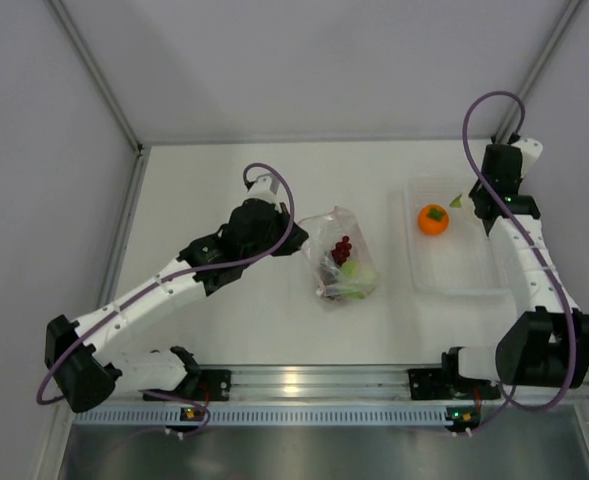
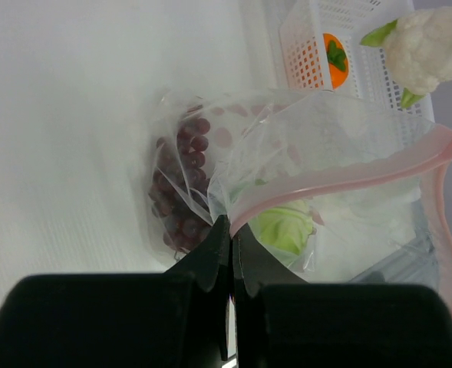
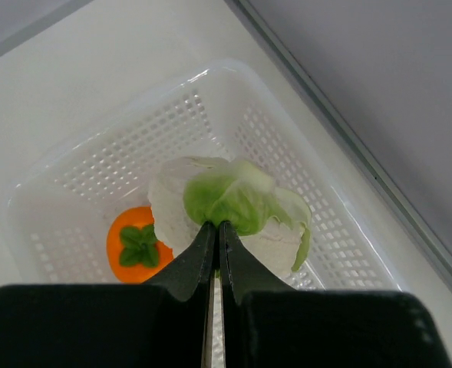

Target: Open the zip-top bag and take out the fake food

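Observation:
The zip-top bag point(image 1: 342, 265) lies mid-table with its mouth open; its pink zip strip point(image 2: 348, 184) curves wide in the left wrist view. Inside it are the dark grape bunch point(image 2: 181, 184) and a pale green piece point(image 2: 283, 226). My left gripper point(image 2: 232, 226) is shut on the bag's edge by the strip; it also shows in the top view point(image 1: 296, 240). My right gripper point(image 3: 216, 226) is shut on the white and pale green leafy vegetable point(image 3: 237, 203) and holds it above the tray point(image 3: 210, 77). The orange fruit point(image 3: 137, 244) with green top lies in the tray.
The white perforated tray point(image 1: 454, 275) stands at the right, close to the right wall rail. The orange fruit point(image 1: 433, 219) is at its far end. Grey walls enclose the table at the back and on both sides.

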